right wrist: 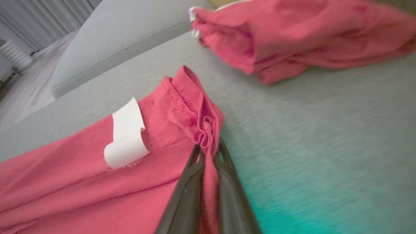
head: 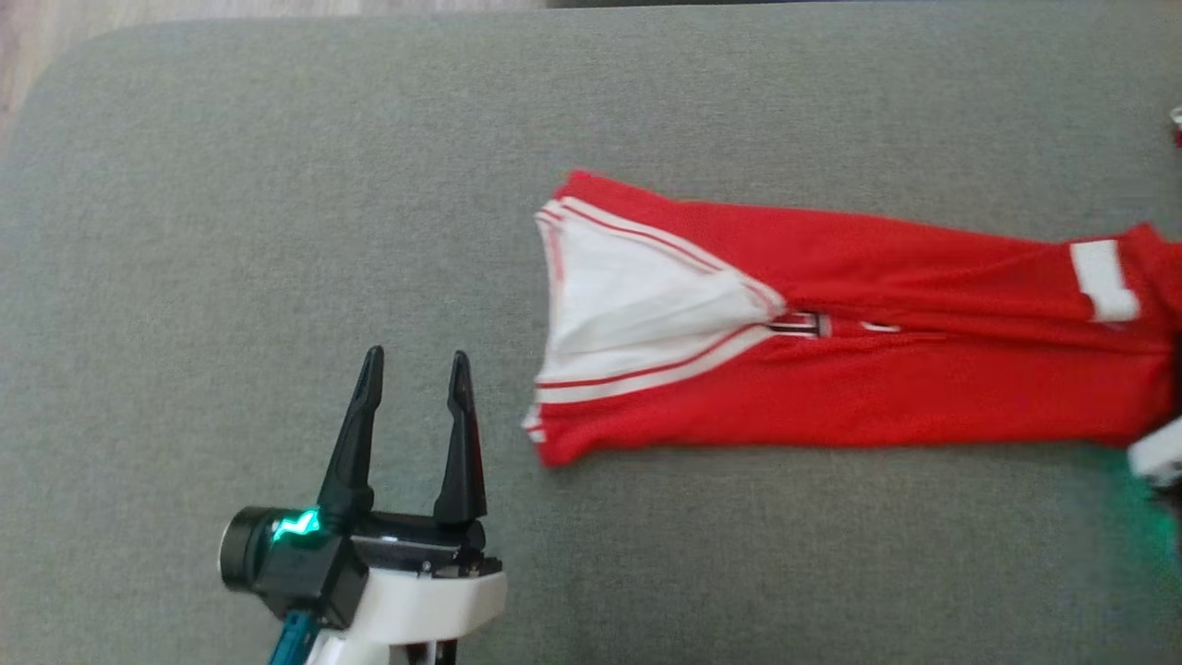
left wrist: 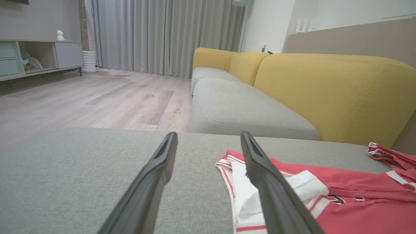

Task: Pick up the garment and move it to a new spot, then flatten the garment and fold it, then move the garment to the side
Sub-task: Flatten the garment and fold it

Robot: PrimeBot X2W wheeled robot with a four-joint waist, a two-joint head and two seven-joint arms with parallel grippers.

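Garment: red mesh-look jersey, folded lengthwise into a long narrow strip. It lies flat on the grey cushion, right of centre, with its long axis running left to right. The neck end points left, showing a white inner panel with white and red striped trim in a V shape. Bits of dark lettering show at the centre fold. A white rectangular label sits near the right end, curled at one edge in the right wrist view. The hem there has a stitched seam and is bunched into small pleats.

Right tool: fingers pressed together, pinching the bunched red hem at the garment's right end, with fabric sandwiched between the two dark fingers. There is a teal glow on the cushion beside it.

Left tool: fingers spread wide and holding nothing. It sits over bare cushion, near and to the left of the neck end, not touching the garment. A green light shows on its dark base, with a white housing below.

The cushion is a coarse grey woven fabric with a rounded far-left corner. A second red cloth is crumpled and blurred at the far right, apart from the garment. A yellow sofa back is beyond, smooth with stitched seams. Pale wood plank floor, grey pleated curtains.
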